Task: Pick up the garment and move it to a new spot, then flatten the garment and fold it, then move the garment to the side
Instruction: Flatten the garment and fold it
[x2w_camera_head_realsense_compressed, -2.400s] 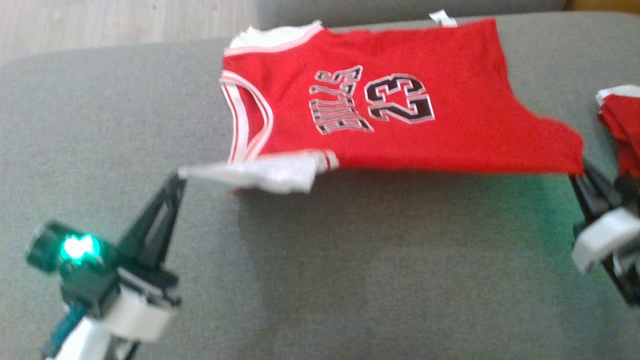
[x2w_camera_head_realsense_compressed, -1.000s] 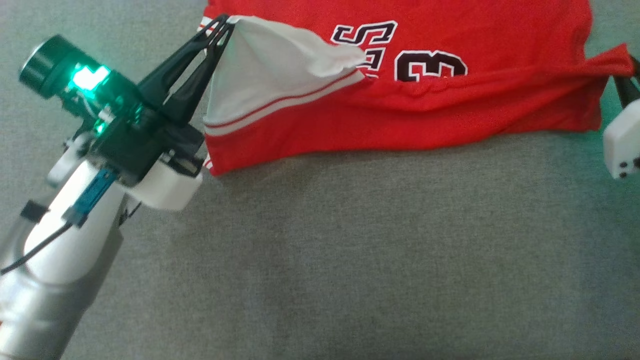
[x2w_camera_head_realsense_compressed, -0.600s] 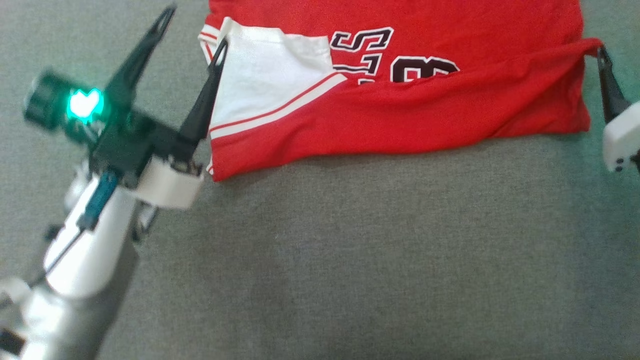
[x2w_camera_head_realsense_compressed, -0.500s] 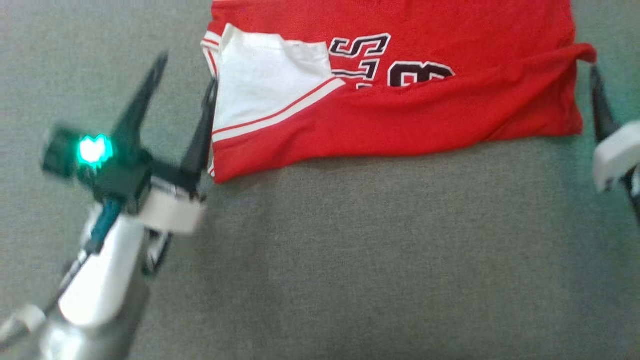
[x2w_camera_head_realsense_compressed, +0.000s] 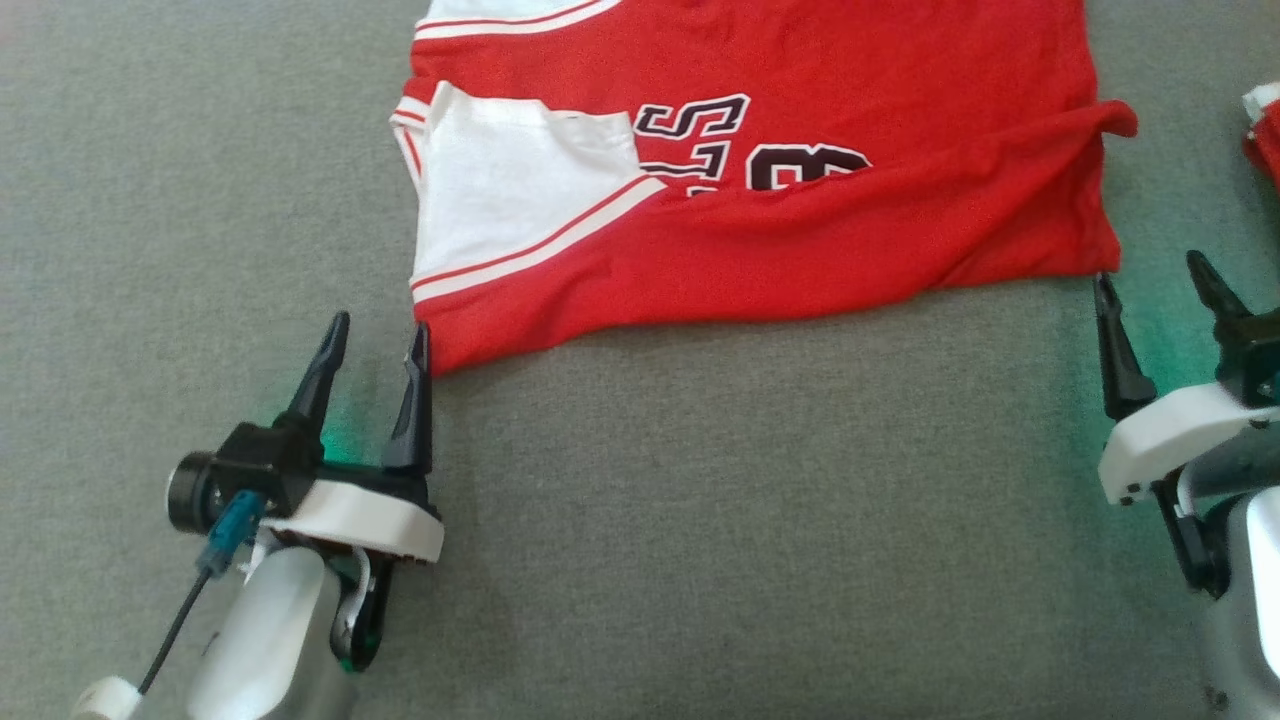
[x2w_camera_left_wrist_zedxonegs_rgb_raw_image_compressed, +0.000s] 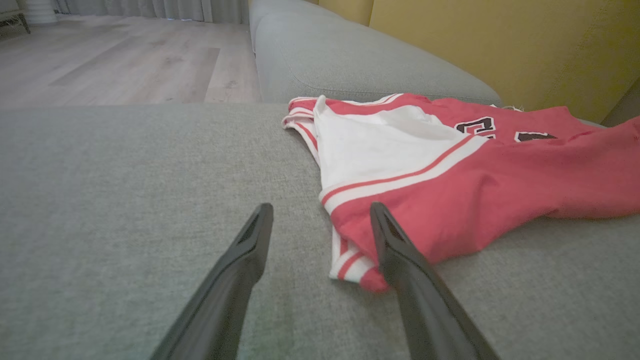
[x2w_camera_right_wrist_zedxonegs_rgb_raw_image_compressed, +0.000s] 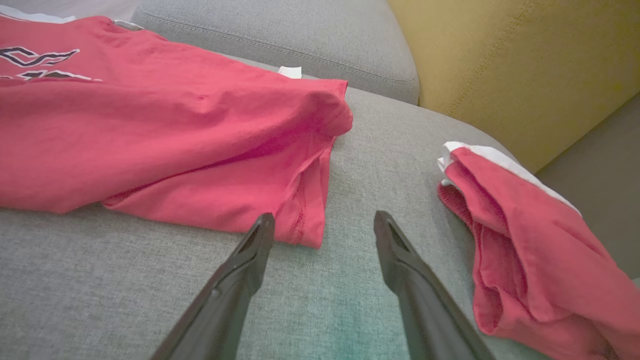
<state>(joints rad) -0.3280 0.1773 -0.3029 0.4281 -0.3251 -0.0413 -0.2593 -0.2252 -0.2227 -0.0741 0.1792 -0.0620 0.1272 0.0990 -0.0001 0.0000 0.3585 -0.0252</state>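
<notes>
The garment (x2w_camera_head_realsense_compressed: 800, 230) is a red jersey with white trim and dark lettering, lying on the grey cushion (x2w_camera_head_realsense_compressed: 700, 550) with its near half folded over the far half. My left gripper (x2w_camera_head_realsense_compressed: 378, 322) stands open just off the garment's near left corner, holding nothing. In the left wrist view that corner of the garment (x2w_camera_left_wrist_zedxonegs_rgb_raw_image_compressed: 475, 190) lies by the right finger of the left gripper (x2w_camera_left_wrist_zedxonegs_rgb_raw_image_compressed: 321, 207). My right gripper (x2w_camera_head_realsense_compressed: 1148, 270) is open beside the near right corner. The right wrist view shows the garment's (x2w_camera_right_wrist_zedxonegs_rgb_raw_image_compressed: 175, 125) hem just ahead of the right gripper's (x2w_camera_right_wrist_zedxonegs_rgb_raw_image_compressed: 324, 216) left finger.
A second red and white garment (x2w_camera_head_realsense_compressed: 1265, 130) lies bunched at the cushion's right edge, close to the right gripper's fingers (x2w_camera_right_wrist_zedxonegs_rgb_raw_image_compressed: 510, 240). A yellow backrest (x2w_camera_right_wrist_zedxonegs_rgb_raw_image_compressed: 525, 50) rises beyond it. Wooden floor (x2w_camera_left_wrist_zedxonegs_rgb_raw_image_compressed: 125, 55) lies past the cushion's left end.
Both grippers opened and let go of the garment's corners, and the left one moved down. The lifted edge has dropped, folded over the jersey. The camera has also shifted.
</notes>
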